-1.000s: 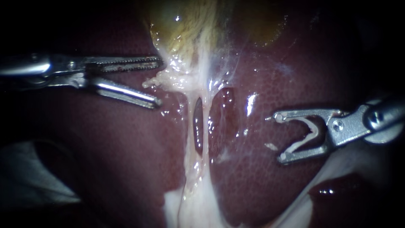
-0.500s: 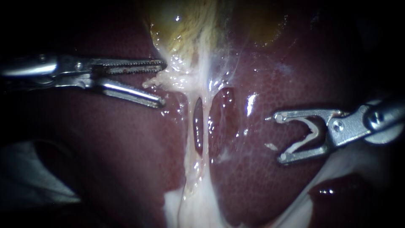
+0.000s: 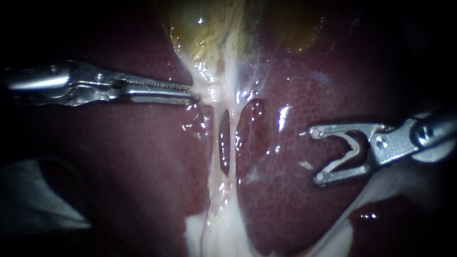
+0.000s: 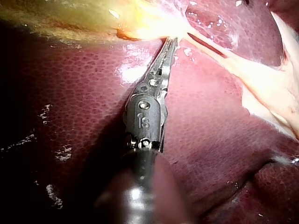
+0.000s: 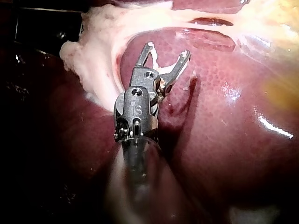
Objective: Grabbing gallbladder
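- liver (image 3: 143,171): unmoved since half second ago.
- gallbladder (image 3: 209,33): yellow-green, seated at upper middle of liver surface. Long axis run top to bottom of endoscope view, narrow end pointed down into white strand (image 3: 221,214). Pale frill at that end, loose earlier, now pinched flat.
- left instrument (image 3: 194,93): jaws, spread before, now clamped on gallbladder at narrow end.
- right instrument (image 3: 315,155): unshifted, jaws held apart over liver's right part, pale open clip held between them.

Our left instrument (image 3: 193,93) is silver steel with long, slim, toothed jaws; our right instrument (image 3: 316,156) has short curved jaws and a round pivot screw. Both have stamped grey wrists on dark shafts.
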